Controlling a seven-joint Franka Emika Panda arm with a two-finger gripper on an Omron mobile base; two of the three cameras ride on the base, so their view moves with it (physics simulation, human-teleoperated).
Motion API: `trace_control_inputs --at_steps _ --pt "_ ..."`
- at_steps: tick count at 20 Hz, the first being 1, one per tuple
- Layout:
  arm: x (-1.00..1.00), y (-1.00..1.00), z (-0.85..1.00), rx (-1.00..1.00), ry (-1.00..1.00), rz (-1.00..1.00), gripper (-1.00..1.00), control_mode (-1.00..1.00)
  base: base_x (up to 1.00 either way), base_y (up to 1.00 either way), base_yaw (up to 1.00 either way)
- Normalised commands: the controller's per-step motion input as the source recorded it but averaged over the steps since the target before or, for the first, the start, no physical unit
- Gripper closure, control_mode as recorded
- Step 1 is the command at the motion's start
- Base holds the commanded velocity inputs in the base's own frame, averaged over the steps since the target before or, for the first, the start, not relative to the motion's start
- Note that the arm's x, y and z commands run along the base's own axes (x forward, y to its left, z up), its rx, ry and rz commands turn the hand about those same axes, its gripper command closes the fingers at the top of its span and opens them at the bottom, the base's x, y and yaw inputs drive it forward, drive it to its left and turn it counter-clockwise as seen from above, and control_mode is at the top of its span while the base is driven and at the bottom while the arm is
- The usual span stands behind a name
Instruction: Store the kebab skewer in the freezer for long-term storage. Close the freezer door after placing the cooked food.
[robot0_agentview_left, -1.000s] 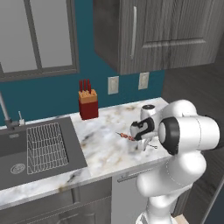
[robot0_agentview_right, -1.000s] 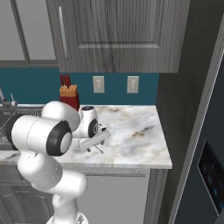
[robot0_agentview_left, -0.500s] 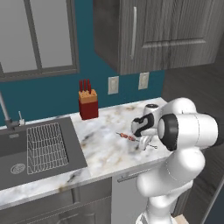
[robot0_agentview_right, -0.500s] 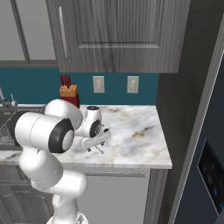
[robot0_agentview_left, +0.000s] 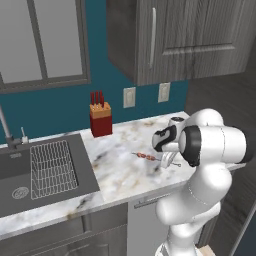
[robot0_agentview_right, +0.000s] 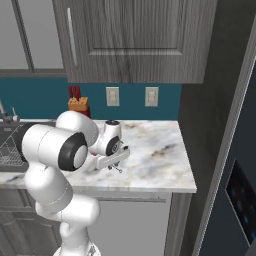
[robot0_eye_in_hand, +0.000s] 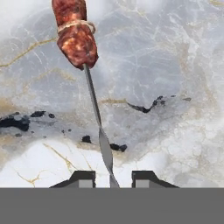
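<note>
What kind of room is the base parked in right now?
A home-style kitchen, rendered: a marble counter with a sink and a knife block, wood-grain wall cabinets above, and a tall appliance on the right.

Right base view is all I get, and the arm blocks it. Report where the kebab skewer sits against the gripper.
Observer: Hand view: the bare end of the thin dark kebab skewer with red-brown chunks runs between the fingertips of the gripper; contact unclear.
Operator: Give me the chunk end.
Observer: Left base view: chunks point away from the gripper, toward the dark sink.
Operator: State whether it's lifted.
Observer: It appears to lie on the white marble counter.
</note>
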Motion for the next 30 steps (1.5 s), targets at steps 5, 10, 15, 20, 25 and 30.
trace_control_inputs --at_steps 5,10,15,20,25,30 --pt "0.0 0.0 -0.02 0.0 -0.02 0.0 1.0 -1.0 0.0 0.0 0.0" --pt "0.0 0.0 0.0 0.0 -0.04 -0.01 1.0 -1.0 0.0 0.0 0.0" --pt "-0.07 0.0 0.06 0.0 0.0 -0.15 1.0 -1.0 0.0 0.0 0.0" --pt "-0.12 0.0 0.31 0.0 0.02 -0.31 1.0 -1.0 0.0 0.0 0.0" --pt "-0.06 0.0 0.42 0.0 0.09 -0.38 1.0 -1.0 0.0 0.0 0.0" --pt "-0.12 0.01 0.27 -0.01 0.04 -0.37 1.0 -1.0 0.0 0.0 0.0"
